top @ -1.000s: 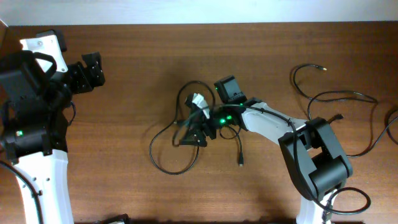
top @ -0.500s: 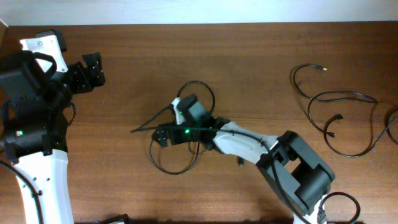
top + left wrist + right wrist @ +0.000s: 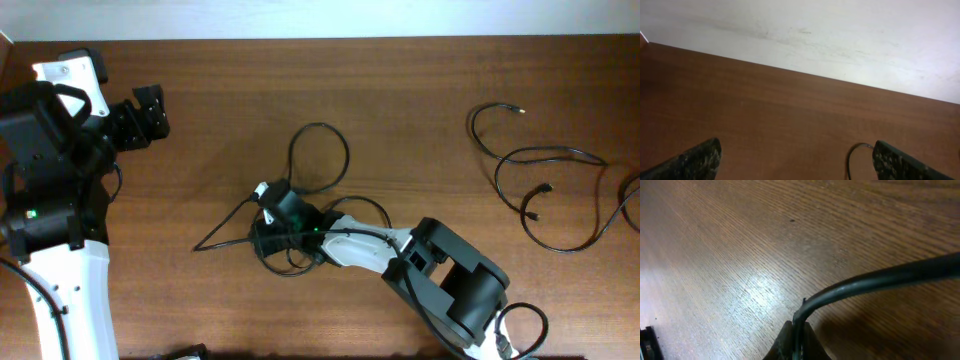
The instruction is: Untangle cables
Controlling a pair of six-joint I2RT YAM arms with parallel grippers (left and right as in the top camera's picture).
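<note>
A tangle of thin black cables [image 3: 318, 160] lies mid-table, one loop toward the far side and more strands under my right arm. My right gripper [image 3: 254, 240] reaches mid-table and is shut on one cable of the tangle. My right wrist camera's own cable runs out in a V to a point [image 3: 196, 248] on the left. In the right wrist view the fingers [image 3: 810, 342] pinch the cable [image 3: 880, 279], which bends up and to the right. My left gripper [image 3: 150, 112] hangs open at the far left, away from the tangle. Its fingertips [image 3: 897, 162] frame bare wood and a bit of cable [image 3: 849, 162].
Separate loose cables [image 3: 545, 190] with small plug tips lie spread at the table's right side. A pale wall [image 3: 840, 35] borders the far table edge. The left arm's white base [image 3: 60, 290] stands at the lower left.
My right arm has swept leftward across the table and its jaws have gone from open to shut on a cable. The left arm has not moved.
</note>
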